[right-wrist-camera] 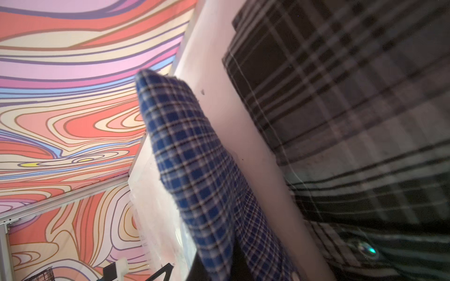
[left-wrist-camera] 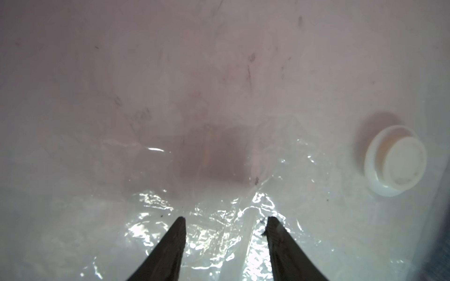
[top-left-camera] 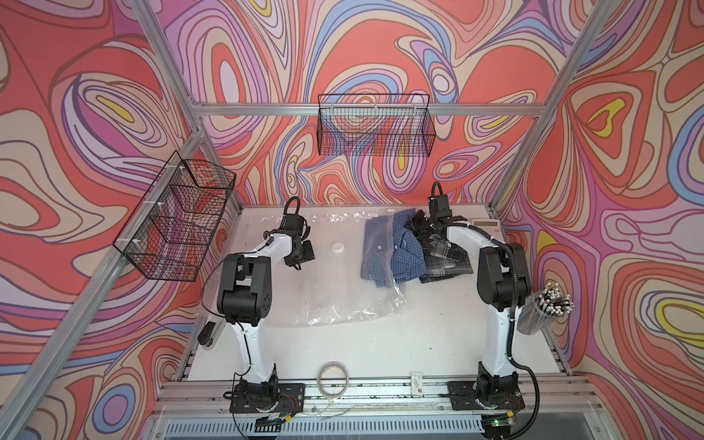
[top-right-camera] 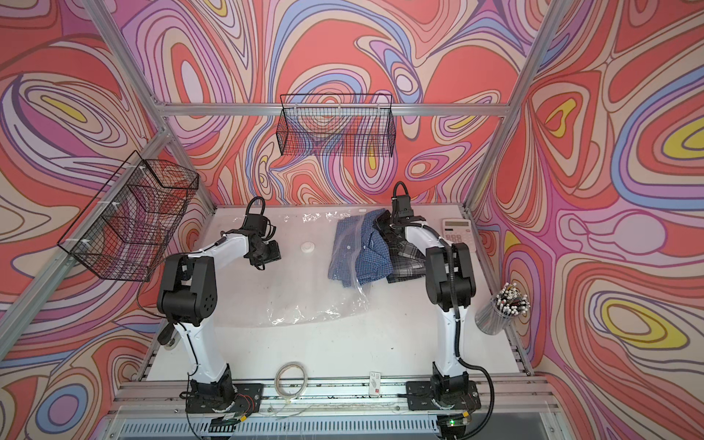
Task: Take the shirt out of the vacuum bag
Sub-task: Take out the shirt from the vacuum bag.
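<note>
Left fingers (left-wrist-camera: 168, 250) parted over vacuum bag (left-wrist-camera: 304, 194); right fingers (right-wrist-camera: 226, 267) pinched tight on blue checked shirt (right-wrist-camera: 190, 146)

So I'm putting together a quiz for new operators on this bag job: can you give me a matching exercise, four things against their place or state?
Things:
1 left gripper
2 right gripper
3 valve
4 calculator

Places or states:
A shut on the blue checked shirt
B far right corner of the table
C open over crinkled plastic of the vacuum bag
D white, on the bag's face

Pairs: 1-C; 2-A; 3-D; 4-B
</note>
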Controlling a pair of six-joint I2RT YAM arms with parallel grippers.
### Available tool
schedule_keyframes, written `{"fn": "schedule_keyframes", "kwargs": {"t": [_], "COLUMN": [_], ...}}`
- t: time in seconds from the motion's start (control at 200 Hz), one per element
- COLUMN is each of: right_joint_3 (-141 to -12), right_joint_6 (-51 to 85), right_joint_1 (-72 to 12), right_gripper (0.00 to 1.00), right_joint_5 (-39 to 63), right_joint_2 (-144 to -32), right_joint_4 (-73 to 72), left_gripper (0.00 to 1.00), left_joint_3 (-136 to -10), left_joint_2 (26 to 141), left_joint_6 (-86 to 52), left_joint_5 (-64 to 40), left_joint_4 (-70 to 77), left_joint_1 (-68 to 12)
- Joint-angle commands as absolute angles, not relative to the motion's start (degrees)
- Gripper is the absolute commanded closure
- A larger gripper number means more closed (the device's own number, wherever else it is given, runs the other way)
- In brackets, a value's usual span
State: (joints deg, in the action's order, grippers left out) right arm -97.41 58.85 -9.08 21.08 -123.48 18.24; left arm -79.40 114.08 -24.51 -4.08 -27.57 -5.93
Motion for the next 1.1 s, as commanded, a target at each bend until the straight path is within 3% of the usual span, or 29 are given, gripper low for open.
{"fn": "schedule_keyframes", "kwargs": {"t": [0.0,0.29,0.736,1.092], "right_joint_3": [-101.3,-104.1,-119.1,-119.8], "right_joint_6": [55.8,50.9,37.7,33.9], "right_joint_1": [-9.0,-9.0,-3.9,0.6], "right_gripper": [1.0,1.0,1.0,1.0], "right_joint_5": [21.4,20.4,18.6,20.0], "right_joint_2": [-125.0,-125.1,-128.2,-127.8], "right_joint_4": [23.3,28.8,46.2,50.1], "left_gripper": [0.45,0.51,0.53,0.54], "left_joint_3": [-78.8,-75.4,-75.1,-74.5], "left_joint_2": [115.9,116.0,115.8,115.5], "left_joint_6": [-26.1,-27.3,-26.9,-27.0], "left_joint_5": [-5.6,-3.9,-3.3,-3.2], "left_joint_4": [-29.1,-26.4,-26.2,-25.8], "left_joint_1": [-5.4,-5.4,-5.4,-5.4]}}
